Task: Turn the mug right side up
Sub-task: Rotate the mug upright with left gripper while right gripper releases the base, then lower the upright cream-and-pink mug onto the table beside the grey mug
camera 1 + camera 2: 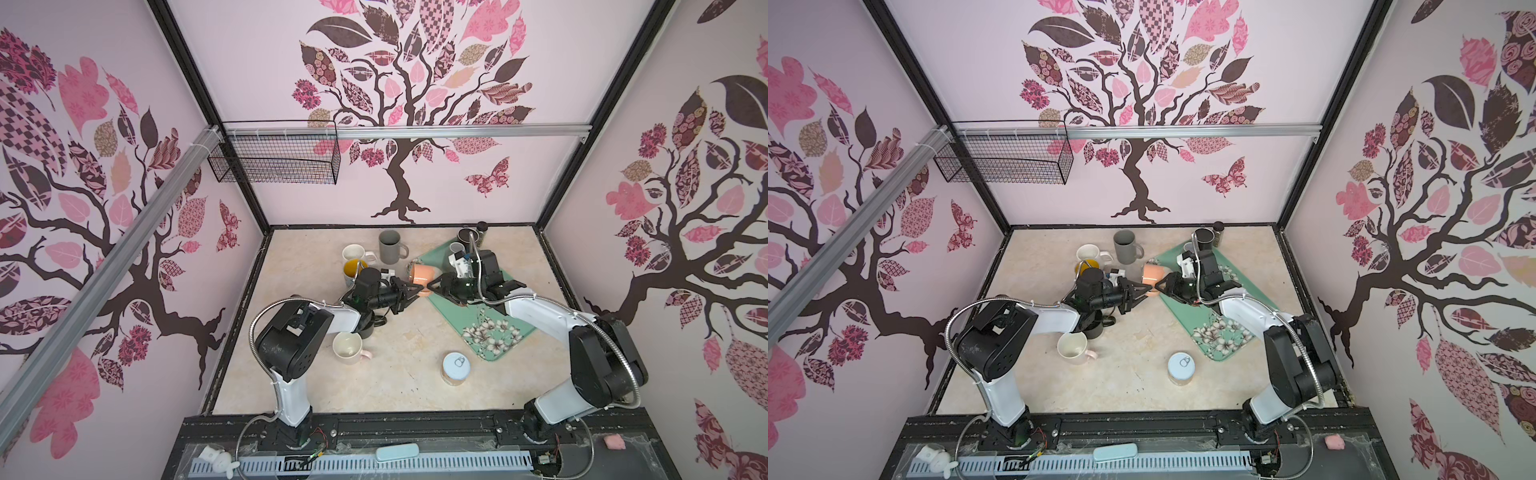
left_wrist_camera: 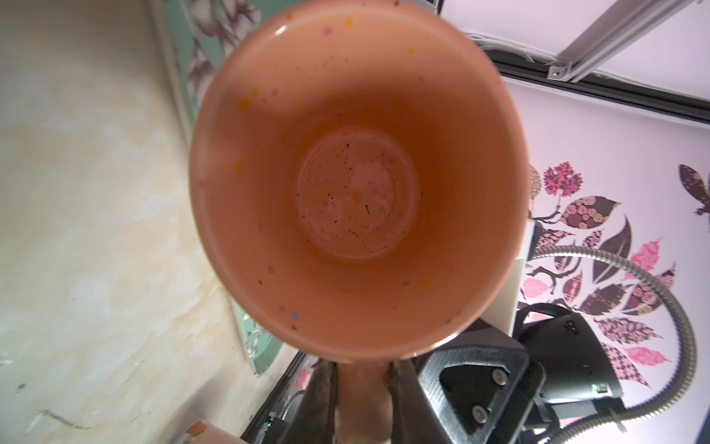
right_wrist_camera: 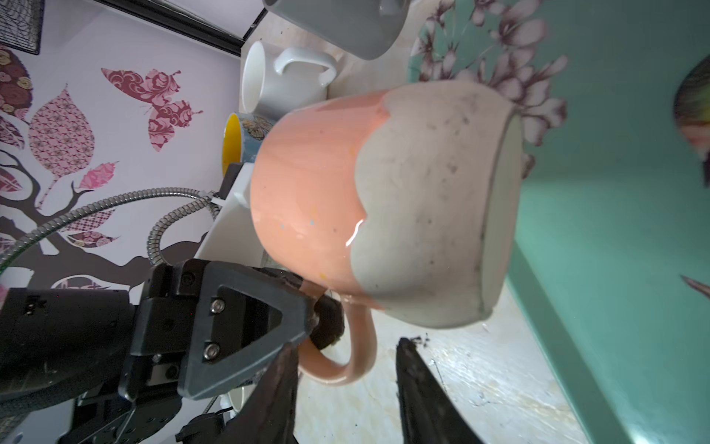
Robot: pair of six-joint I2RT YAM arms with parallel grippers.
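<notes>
While clamped by its handle in the closed left end effector point(image 1: 417, 289), found peach mug point(image 1: 422, 276) sideways above the counter point(image 1: 395, 374), mouth facing that wrist. Noted right end effector point(image 3: 347, 346) parted, gripping nothing, handle just ahead; presumably leaving the left free to finish the turn.

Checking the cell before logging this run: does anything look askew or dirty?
The peach mug hangs on its side in mid-air, held by its handle in the left tool. Dark specks dot its inner bottom.
</notes>
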